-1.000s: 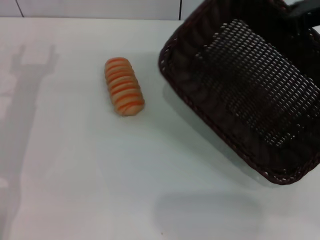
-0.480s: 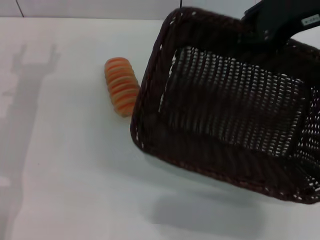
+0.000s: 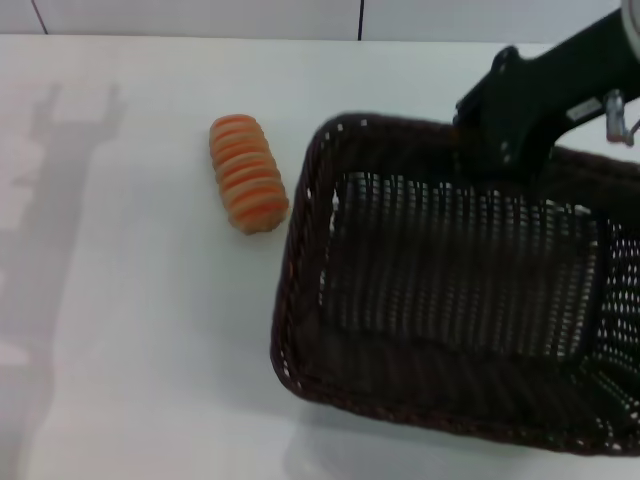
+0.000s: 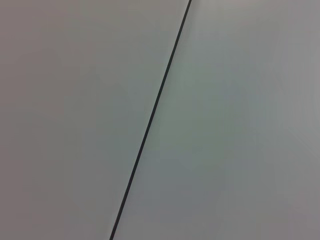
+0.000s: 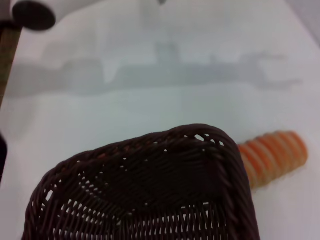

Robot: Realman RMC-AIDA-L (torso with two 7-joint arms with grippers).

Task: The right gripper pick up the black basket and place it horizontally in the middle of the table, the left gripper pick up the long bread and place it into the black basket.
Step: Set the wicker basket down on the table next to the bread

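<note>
Basket-placing step: right gripper (image 3: 470, 140) clamps the far rim of the black basket (image 3: 450, 300), carried right of centre just beside the long bread (image 3: 247, 173) on the table (image 3: 130, 330); next, set it down level.

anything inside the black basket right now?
Nothing visible inside the black basket: only its woven floor shows. The long bread lies outside on the table. The basket's right end is out of view. The right gripper is at its far rim.
</note>
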